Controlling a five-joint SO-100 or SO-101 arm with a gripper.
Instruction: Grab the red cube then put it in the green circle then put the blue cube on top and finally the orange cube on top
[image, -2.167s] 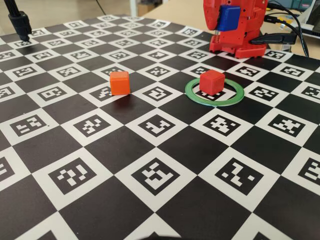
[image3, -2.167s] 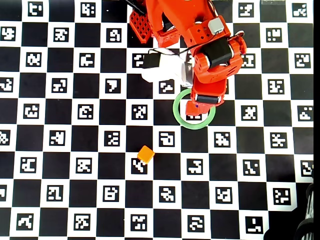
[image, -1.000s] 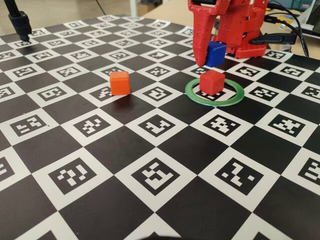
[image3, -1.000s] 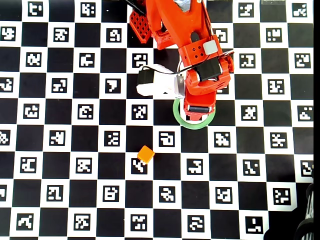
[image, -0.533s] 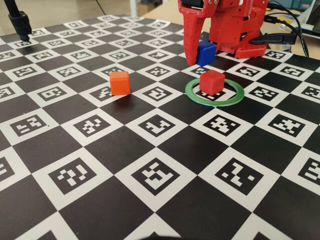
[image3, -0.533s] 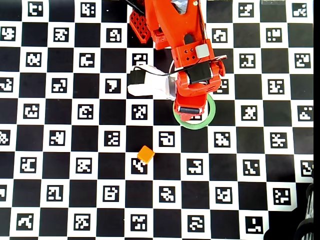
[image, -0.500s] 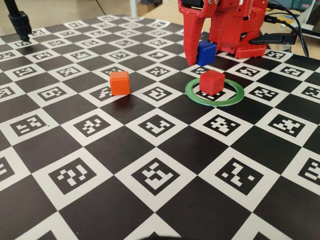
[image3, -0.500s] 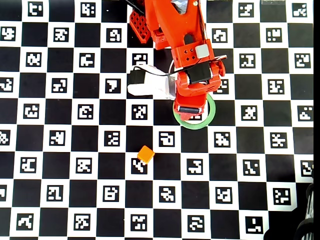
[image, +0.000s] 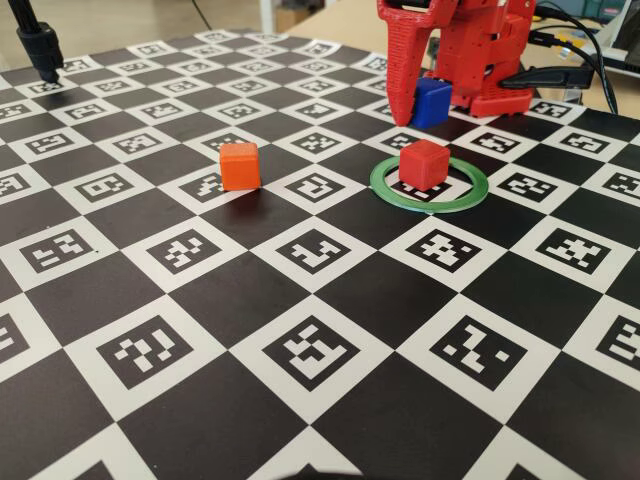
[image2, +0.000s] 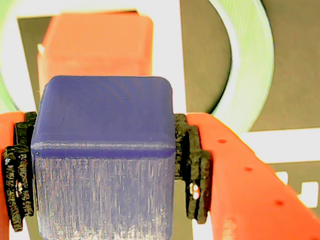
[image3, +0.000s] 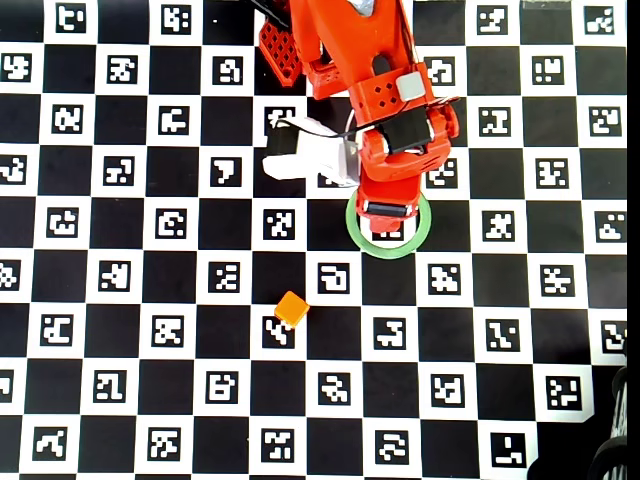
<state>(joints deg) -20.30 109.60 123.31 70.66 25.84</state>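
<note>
The red cube (image: 424, 163) stands inside the green circle (image: 430, 207) on the checkerboard. My gripper (image: 418, 108) is shut on the blue cube (image: 432, 101) and holds it just behind the ring. In the wrist view the blue cube (image2: 105, 160) sits between the black pads (image2: 192, 165), with the red cube (image2: 95, 45) and the green circle (image2: 250, 60) beyond it. The orange cube (image: 240, 165) stands alone on the board to the left in the fixed view. In the overhead view the orange cube (image3: 292, 309) lies below left of the green circle (image3: 352, 222); the arm hides the red and blue cubes there.
The red arm base (image: 490, 60) stands at the back right with cables (image: 575, 50) beside it. A black stand (image: 40, 45) is at the back left. A white part (image3: 305, 158) hangs beside the arm in the overhead view.
</note>
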